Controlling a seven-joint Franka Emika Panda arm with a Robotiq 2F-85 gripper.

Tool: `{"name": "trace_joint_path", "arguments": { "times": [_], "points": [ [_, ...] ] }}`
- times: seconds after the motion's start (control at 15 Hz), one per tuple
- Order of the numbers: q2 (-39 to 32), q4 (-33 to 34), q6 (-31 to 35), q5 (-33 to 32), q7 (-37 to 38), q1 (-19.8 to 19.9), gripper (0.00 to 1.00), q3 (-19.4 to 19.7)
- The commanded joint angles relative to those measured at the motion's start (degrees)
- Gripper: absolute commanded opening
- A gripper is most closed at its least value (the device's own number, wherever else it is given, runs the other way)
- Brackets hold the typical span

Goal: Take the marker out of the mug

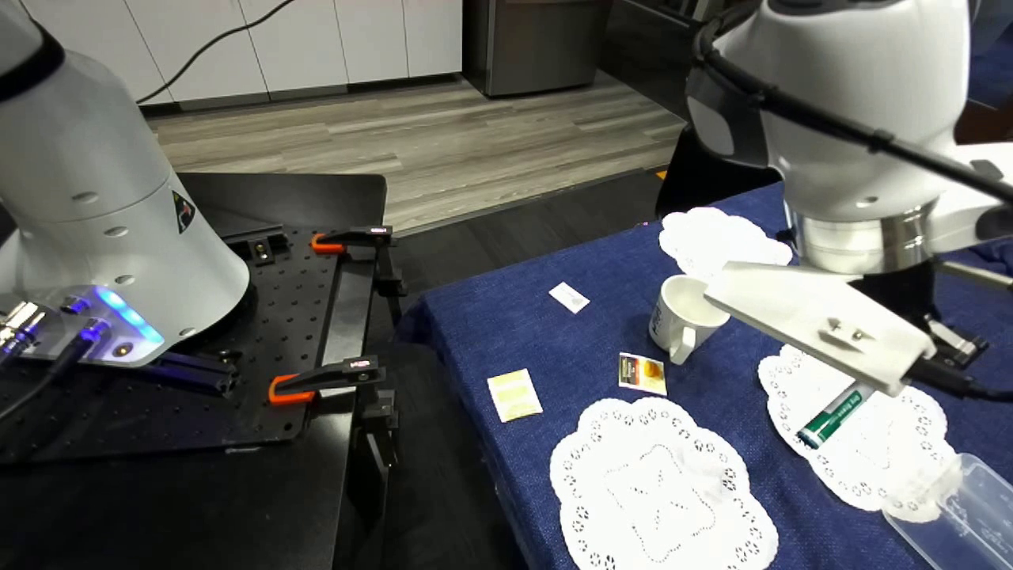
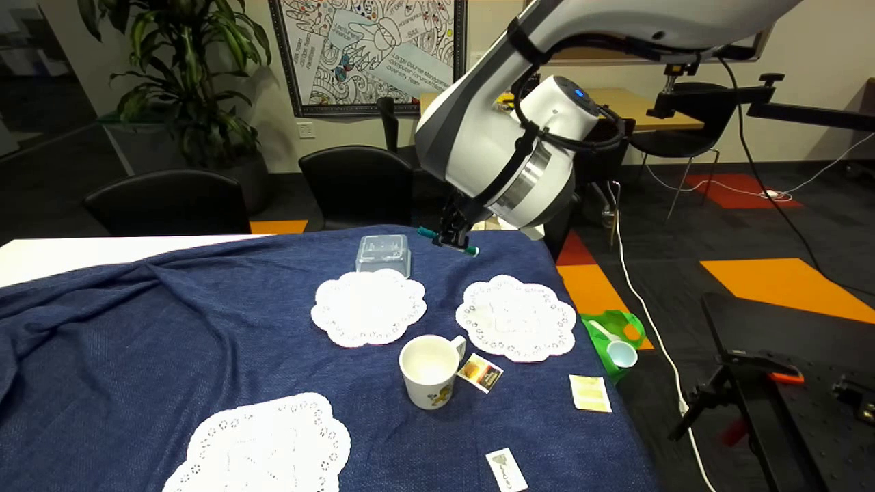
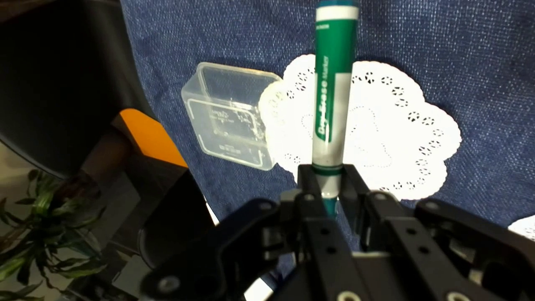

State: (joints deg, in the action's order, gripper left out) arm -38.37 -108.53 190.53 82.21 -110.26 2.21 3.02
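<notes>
The marker is a green and white stick with teal ends. It shows in the wrist view [image 3: 334,92] and in both exterior views [image 1: 835,416] [image 2: 472,251]. My gripper [image 3: 327,171] is shut on it near one end; the gripper also shows in an exterior view [image 2: 452,238]. The marker is held above the table, tilted, apart from the mug. The white mug [image 1: 673,321] stands upright on the blue cloth; its inside looks empty in an exterior view [image 2: 422,386]. The mug is out of the wrist view. In an exterior view, a white mount on my wrist hides the gripper's fingers.
Several white lace doilies lie on the cloth, one below the marker in the wrist view [image 3: 397,129]. A clear plastic container [image 3: 225,125] touches that doily's edge. Small packets [image 1: 642,374] [image 1: 514,394] [image 1: 569,297] lie near the mug. Black chairs [image 2: 355,184] stand beyond the table edge.
</notes>
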Motion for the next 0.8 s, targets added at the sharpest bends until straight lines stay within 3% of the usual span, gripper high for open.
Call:
{"name": "trace_joint_path", "arguments": {
  "times": [0.0, 0.4, 0.47, 0.53, 0.73],
  "points": [
    [-5.64, 4.51, 2.59, 0.36, 3.5, -1.42, 0.05, 1.72],
    [-12.13, 6.67, 0.34, -0.37, 8.25, -3.59, 0.05, 5.64],
    [-12.81, 6.69, -0.22, -0.61, 9.09, -4.28, 0.44, 6.51],
    [-13.52, 6.93, -0.49, -0.8, 9.73, -4.93, 0.45, 7.26],
    [-14.13, 7.18, -0.34, -1.22, 11.02, -6.89, 0.67, 8.91]
  ]
}}
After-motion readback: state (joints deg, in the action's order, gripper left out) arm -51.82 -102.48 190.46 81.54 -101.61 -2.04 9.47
